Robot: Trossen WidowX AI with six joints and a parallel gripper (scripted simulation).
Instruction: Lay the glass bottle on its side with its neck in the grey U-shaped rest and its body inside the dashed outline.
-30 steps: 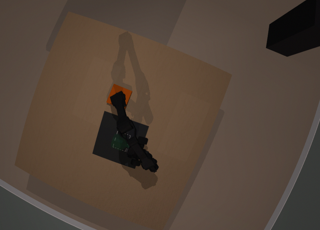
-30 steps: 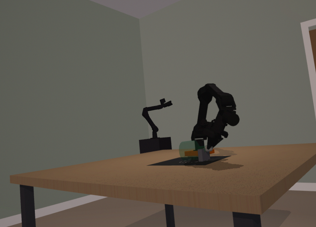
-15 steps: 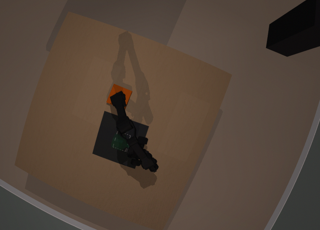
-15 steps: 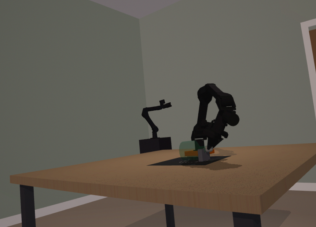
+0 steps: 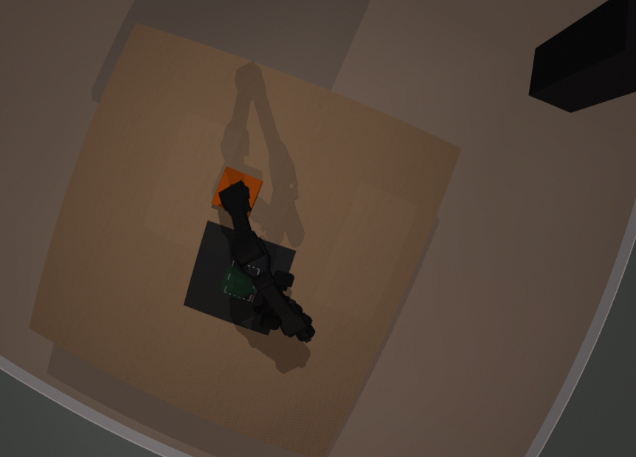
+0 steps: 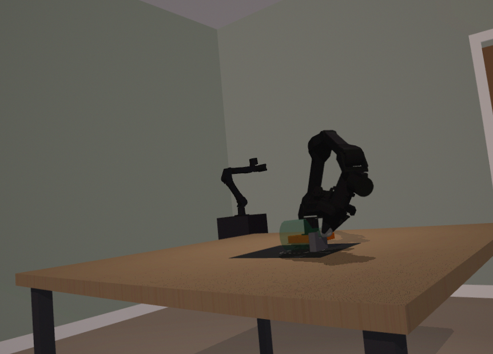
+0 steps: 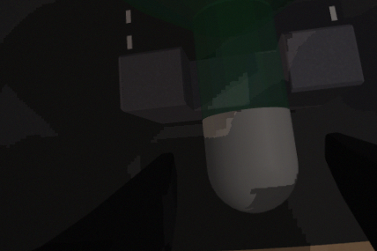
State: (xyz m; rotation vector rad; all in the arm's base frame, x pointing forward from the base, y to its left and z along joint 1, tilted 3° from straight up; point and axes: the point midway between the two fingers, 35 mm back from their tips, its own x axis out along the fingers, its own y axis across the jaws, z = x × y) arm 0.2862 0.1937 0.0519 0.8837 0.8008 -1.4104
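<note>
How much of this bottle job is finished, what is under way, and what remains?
Done: the glass bottle lies on its side, neck between the prongs of the grey rest. In hand: letting go; the jaws stand open either side of the white cap. Left, probably: backing away without a knock.

the rectangular wooden table (image 5: pixel 360 170) (image 6: pixel 205 280), light brown and finely grained, stands on dark legs. flat on it lies a black square mat (image 5: pixel 201 271) (image 6: pixel 254 253), turned in line with the tabletop; a dashed white outline is marked on the mat. near one edge of the mat, apart from it, sits an orange square base plate (image 5: pixel 254 184) (image 6: pixel 295 239), partly hidden by the arm from above. soft shadows fall across the wood and over the mat.
</note>
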